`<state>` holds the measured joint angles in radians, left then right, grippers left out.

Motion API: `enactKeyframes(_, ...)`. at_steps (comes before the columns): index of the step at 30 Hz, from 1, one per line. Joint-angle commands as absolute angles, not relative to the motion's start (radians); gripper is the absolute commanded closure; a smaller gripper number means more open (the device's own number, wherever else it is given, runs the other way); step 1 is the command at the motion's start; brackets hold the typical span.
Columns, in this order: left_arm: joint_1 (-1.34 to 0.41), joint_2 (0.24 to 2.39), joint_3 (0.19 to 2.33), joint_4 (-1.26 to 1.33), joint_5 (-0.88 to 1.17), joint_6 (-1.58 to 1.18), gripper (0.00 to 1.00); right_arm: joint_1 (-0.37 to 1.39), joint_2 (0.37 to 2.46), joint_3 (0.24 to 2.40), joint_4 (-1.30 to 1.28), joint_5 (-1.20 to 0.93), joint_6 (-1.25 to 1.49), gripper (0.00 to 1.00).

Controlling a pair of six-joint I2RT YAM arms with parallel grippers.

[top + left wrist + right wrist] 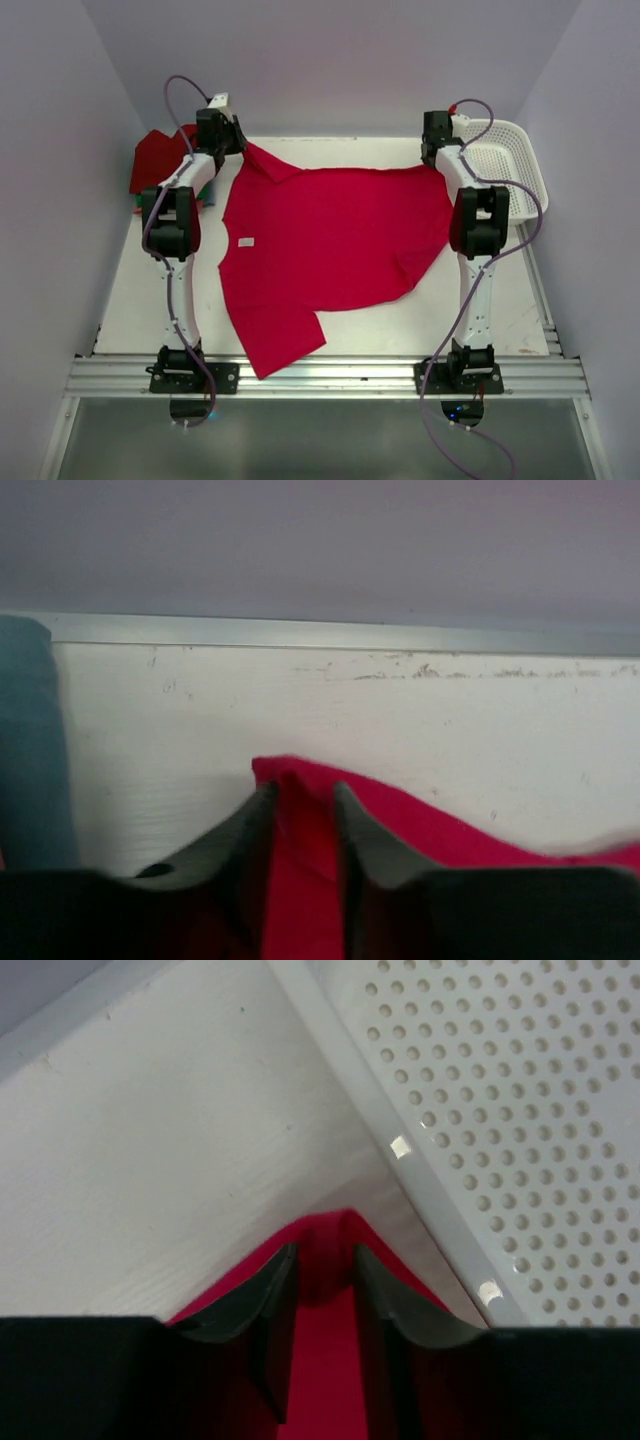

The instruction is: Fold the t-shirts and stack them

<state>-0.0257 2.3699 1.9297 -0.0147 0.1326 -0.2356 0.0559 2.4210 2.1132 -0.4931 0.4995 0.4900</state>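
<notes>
A bright crimson-pink t-shirt (330, 240) lies spread flat on the white table, one sleeve reaching the near edge. My left gripper (228, 135) is at the shirt's far left corner. In the left wrist view the gripper (302, 798) has its fingers (365, 830) partly open at a fold of the pink cloth (300, 880). My right gripper (437, 145) is at the far right corner. In the right wrist view it (325, 1260) is slightly open at the shirt's corner (325, 1360). A folded dark red t-shirt (155, 160) tops a stack at the far left, with a green one (140, 203) under it.
A white plastic lattice basket (505, 165) stands at the far right, close beside the right gripper, and its wall (520, 1110) fills the right side of the right wrist view. The back wall is just beyond both grippers. A teal-green cloth edge (30, 750) shows left of the left gripper.
</notes>
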Motion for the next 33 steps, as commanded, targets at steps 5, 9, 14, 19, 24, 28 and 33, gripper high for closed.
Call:
enactKeyframes(5, -0.021, 2.137, 1.691, 0.324, 0.288, -0.321, 0.0, 0.127, 2.195, 1.876, -0.212, 0.512, 0.382, 0.16)
enactKeyframes(9, -0.035, 1.999, 1.573, 0.331, 0.308, -0.351, 0.0, 0.172, 2.042, 1.634, -0.06, 0.512, 0.345, 0.12)
enactKeyframes(14, -0.1, 1.872, 1.363, 0.299, 0.324, -0.39, 0.0, 0.239, 1.873, 1.511, -0.136, 0.517, 0.376, 0.14)
enactKeyframes(19, -0.19, 1.766, 1.131, 0.299, 0.405, -0.419, 0.5, 0.288, 1.715, 1.286, -0.182, 0.487, 0.437, 0.35)
enactKeyframes(24, -0.248, 1.662, 0.844, 0.336, 0.416, -0.457, 1.0, 0.29, 1.556, 1.137, -0.273, 0.449, 0.5, 0.77)
enactKeyframes(28, -0.278, 1.576, 0.686, 0.315, 0.361, -0.469, 1.0, 0.301, 1.49, 1.1, -0.347, 0.416, 0.497, 0.75)
enactKeyframes(33, -0.279, 1.465, 0.586, 0.209, 0.287, -0.486, 1.0, 0.305, 1.439, 1.046, -0.371, 0.367, 0.508, 0.75)
